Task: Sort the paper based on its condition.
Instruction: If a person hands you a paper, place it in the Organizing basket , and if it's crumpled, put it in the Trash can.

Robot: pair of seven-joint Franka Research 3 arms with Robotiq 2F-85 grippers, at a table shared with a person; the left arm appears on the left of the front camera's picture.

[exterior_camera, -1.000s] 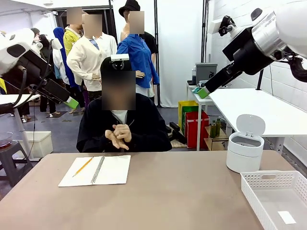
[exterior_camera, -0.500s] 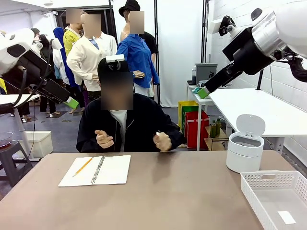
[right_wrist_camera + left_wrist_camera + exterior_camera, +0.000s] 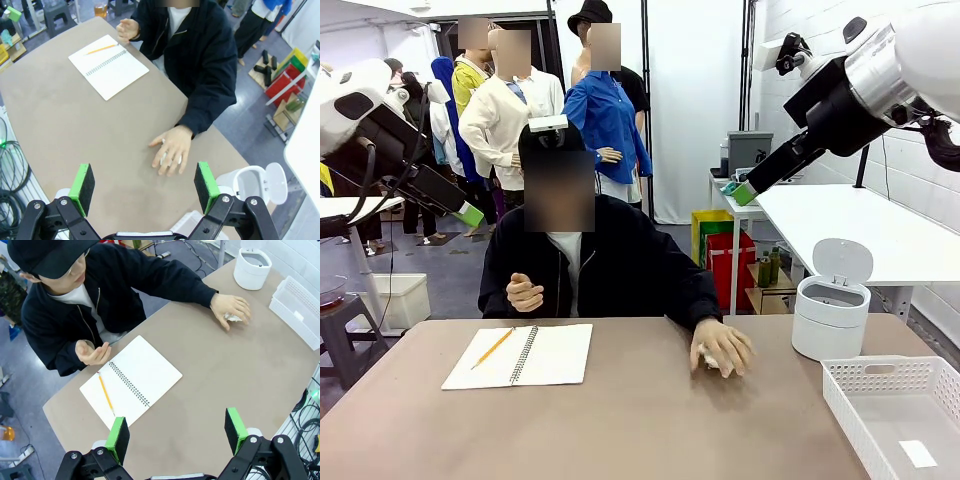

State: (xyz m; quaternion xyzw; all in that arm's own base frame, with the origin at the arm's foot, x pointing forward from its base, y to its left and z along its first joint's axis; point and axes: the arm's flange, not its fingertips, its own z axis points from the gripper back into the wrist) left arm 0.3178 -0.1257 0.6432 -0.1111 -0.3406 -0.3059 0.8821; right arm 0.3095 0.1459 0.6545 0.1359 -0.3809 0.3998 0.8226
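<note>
Left wrist view looks down from high up. It shows a bit of white crumpled paper (image 3: 232,317) peeking out under the person's hand (image 3: 230,307), which lies on the brown table (image 3: 210,370). In the front view the same hand covers the paper almost fully, and in the right wrist view the spread fingers hide nearly all of it.

The left gripper (image 3: 176,426) hangs over the near side of the table, and its green pads stand far apart with nothing between them. The right gripper (image 3: 144,179) hangs above the hand, and its jaws are spread wide and empty too. In the front view both arms are up high, well away from the table.

An open notebook (image 3: 520,355) lies on the table's left part, with a yellow pencil (image 3: 493,348) on its page. The person's other hand (image 3: 523,293) is held up just behind it. A white bin (image 3: 830,318) with its lid up stands at the right. A white basket (image 3: 880,375) sits near it, closer to the robot. A small white slip (image 3: 918,453) lies in the basket; if it has print, it is too small to read.
</note>
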